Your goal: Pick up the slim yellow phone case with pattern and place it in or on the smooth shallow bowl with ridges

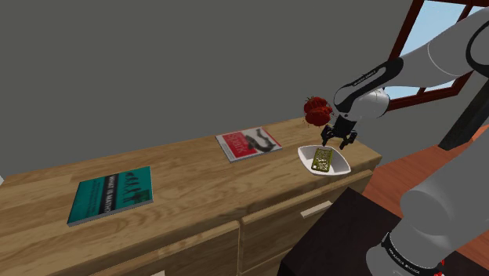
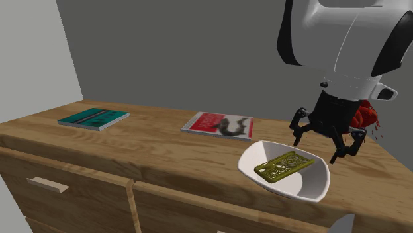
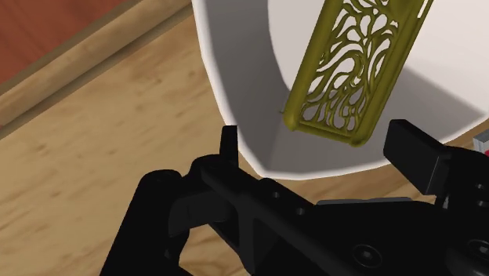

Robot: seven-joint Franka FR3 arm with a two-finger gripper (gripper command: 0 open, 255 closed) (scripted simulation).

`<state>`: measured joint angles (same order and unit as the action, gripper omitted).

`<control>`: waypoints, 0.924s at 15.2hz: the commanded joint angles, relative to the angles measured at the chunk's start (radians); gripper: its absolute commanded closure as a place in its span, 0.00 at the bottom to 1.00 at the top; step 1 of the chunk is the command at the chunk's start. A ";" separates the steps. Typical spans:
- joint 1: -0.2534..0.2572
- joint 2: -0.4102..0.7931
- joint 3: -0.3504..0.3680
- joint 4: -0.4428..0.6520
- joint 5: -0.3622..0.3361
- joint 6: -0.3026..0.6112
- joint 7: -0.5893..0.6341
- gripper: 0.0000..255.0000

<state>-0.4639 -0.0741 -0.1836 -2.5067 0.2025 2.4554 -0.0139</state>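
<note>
Starting at the shoulder view's left, we find a teal book (image 1: 110, 196) lying flat on the wooden sideboard (image 1: 196, 184), well apart from the work; we judge it plays no part in the task. Between two and three o'clock from it lies a red-covered book (image 1: 249, 143), also flat and out of the arm's way.

At about three o'clock from the red book sits the white shallow bowl (image 1: 307, 156), near the sideboard's front edge. The yellow patterned phone case (image 1: 323, 159) lies inside it, cradled by the sloping wall, so we judge the placing done.

At about one o'clock from the case the gripper (image 1: 335, 142) hangs just over the bowl's far rim. Its fingers (image 3: 228, 145) are spread apart and touch nothing, so it grips nothing. We think what is left is a straight lift, so the fingers do not catch the rim.

At about eleven o'clock from the gripper a red clustered object (image 1: 316, 110) stands near; we would steer the retreat away from it.
</note>
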 commanded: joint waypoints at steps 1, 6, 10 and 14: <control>0.000 0.000 0.000 0.000 0.000 0.000 0.000 0.00; -0.016 -0.099 -0.005 0.040 -0.052 -0.135 0.035 0.00; -0.017 -0.099 -0.005 0.040 -0.052 -0.135 0.035 0.00; -0.017 -0.099 -0.005 0.040 -0.052 -0.135 0.035 0.00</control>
